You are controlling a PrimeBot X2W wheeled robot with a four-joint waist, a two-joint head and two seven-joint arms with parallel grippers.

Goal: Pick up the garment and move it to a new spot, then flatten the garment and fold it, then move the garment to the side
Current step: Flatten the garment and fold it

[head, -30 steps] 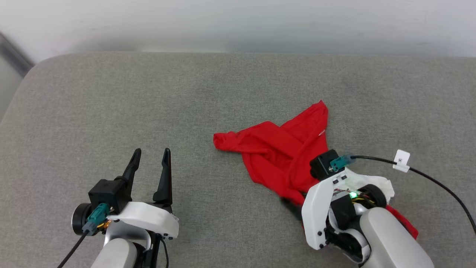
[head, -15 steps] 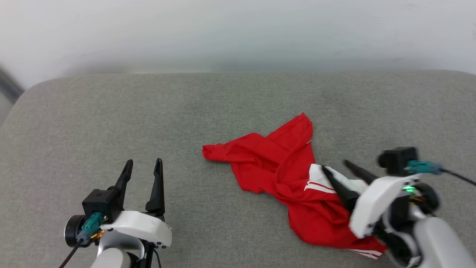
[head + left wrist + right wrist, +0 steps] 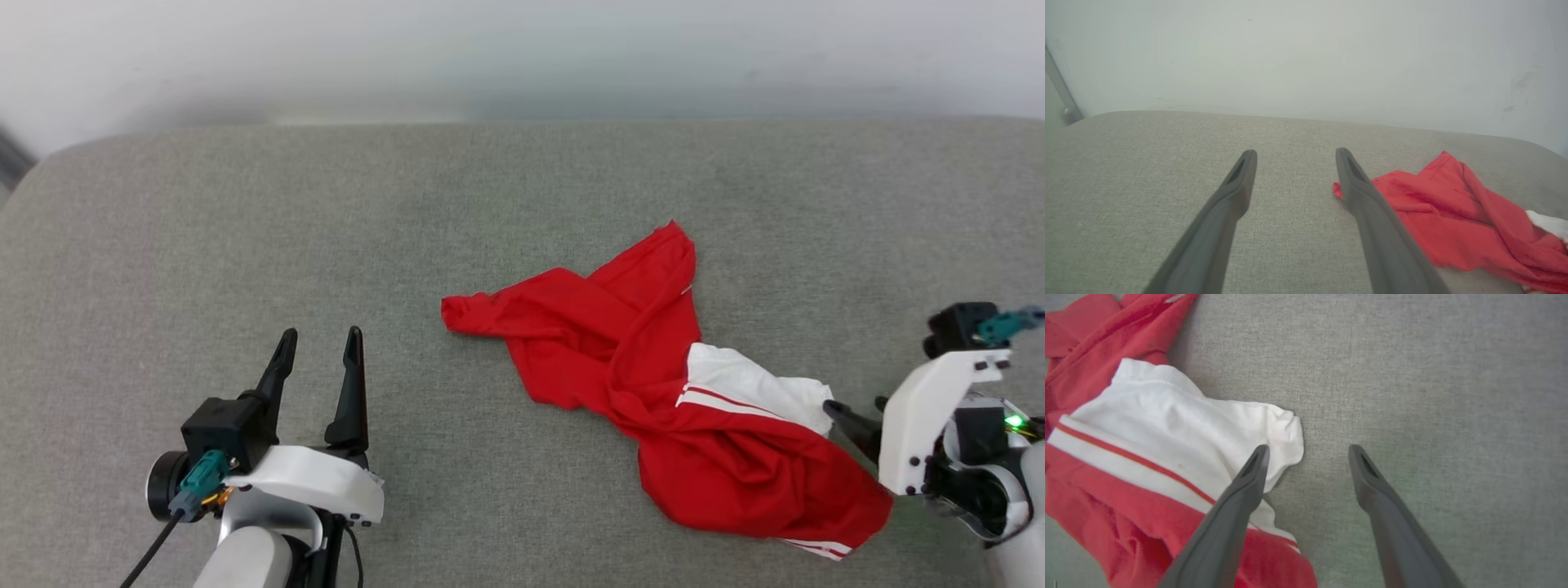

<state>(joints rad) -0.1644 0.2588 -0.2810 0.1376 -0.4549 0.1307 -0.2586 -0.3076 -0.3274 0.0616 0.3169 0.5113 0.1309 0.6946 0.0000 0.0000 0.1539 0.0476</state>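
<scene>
Garment [image 3: 653, 384] is seen crumpled on cushion [image 3: 245, 204], white sleeve touching or just beside right gripper [image 3: 1308, 451]. Left gripper [image 3: 320, 335] is held well apart. Both are spread wide, empty. Flattening is judged next: two edges to be gripped and drawn apart

The left gripper [image 3: 321, 332] and right gripper [image 3: 855, 403] each have two long, dark, tapering fingers [image 3: 1237, 192]. Behind them sits a white shell [image 3: 314, 486] with small dark screws. A black camera block [image 3: 224, 425] carries a teal plug [image 3: 204, 474] and black cable [image 3: 151, 551]. A green light [image 3: 1015, 421] glows on the right wrist. The forearms [image 3: 245, 563] are pale grey.
</scene>
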